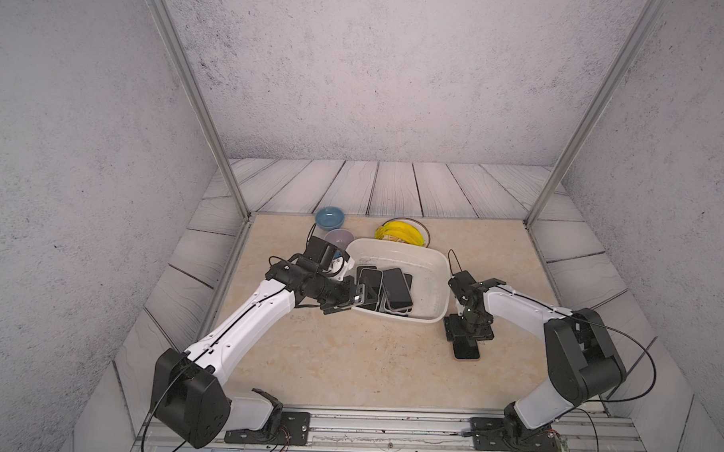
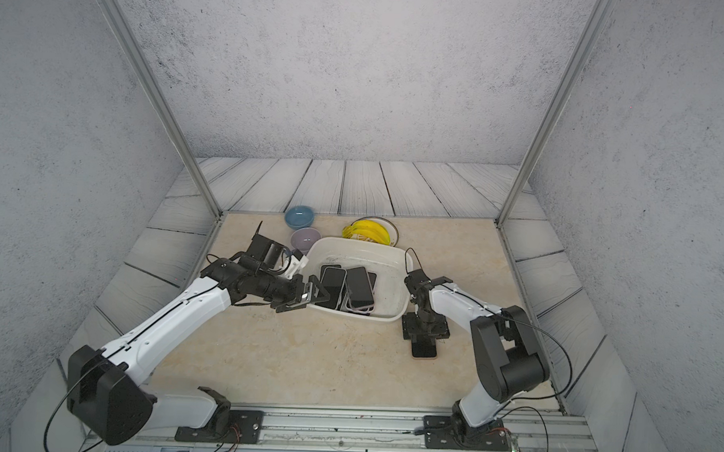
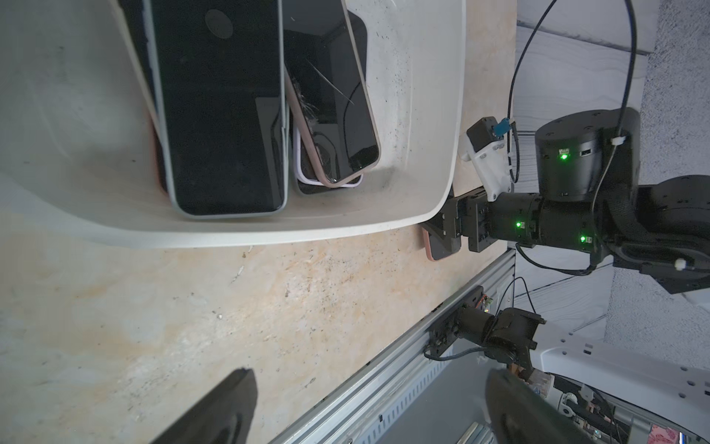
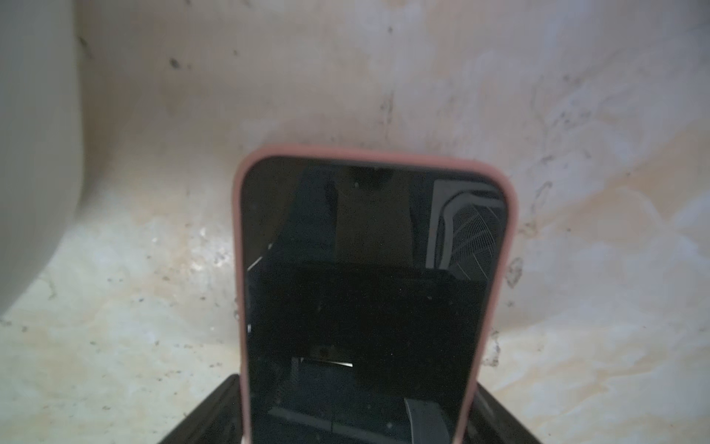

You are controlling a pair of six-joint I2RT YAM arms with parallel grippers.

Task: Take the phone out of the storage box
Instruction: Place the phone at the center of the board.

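Phones are what this job turns on, and we count one already outside: a pink-cased phone [image 1: 466,350] lies screen up on the desk [image 1: 347,359], just beside the near right corner of the storage box [image 1: 401,253] and clear of its wall. The right tool [image 1: 467,332] stands directly over that phone, pointing down, with a finger along either long edge. In the right wrist view the fingers flank the case closely, and we cannot tell whether they pinch it or stand free of it. We judge this phone's removal to be as good as done, with only a clean release and a lift away left. Inside the box several more phones lie stacked and overlapping toward its left and near side. A grey-cased phone [image 3: 223,107] sits on top of at least one other, and next to it a cracked phone [image 3: 330,96] rests on a white-cased phone [image 3: 307,186]. The left tool [image 1: 355,299] hangs at the box's near left wall with its fingers spread wide and nothing between them. It faces the pile from the side, and we cannot tell whether it touches a phone. If the task means every phone, we judge most of the work is left; if only one, it is nearly finished.
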